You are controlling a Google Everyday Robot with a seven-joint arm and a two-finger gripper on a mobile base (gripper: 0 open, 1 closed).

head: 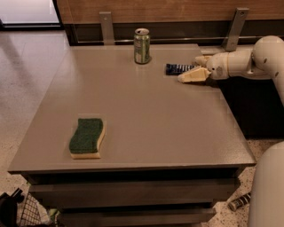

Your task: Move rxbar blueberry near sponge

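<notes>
Dark blue rxbar blueberry (177, 68): gripper (195, 68) spread at its end. Step, likely: grasping. Next you close, lift, carry toward the sponge (87, 137).

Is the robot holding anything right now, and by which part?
No, it is holding nothing. The gripper is at the right end of the rxbar blueberry, which lies flat on the table, but no firm hold shows.

A grey table (155, 124) with shelf-like tiers below stands on a pale speckled floor (26, 66). Behind it runs a wood-panelled wall (177, 9) with two metal brackets (106, 26). Light glares at top left. The gripper (188, 69), fingers apart, hangs over the table's far right edge.
</notes>
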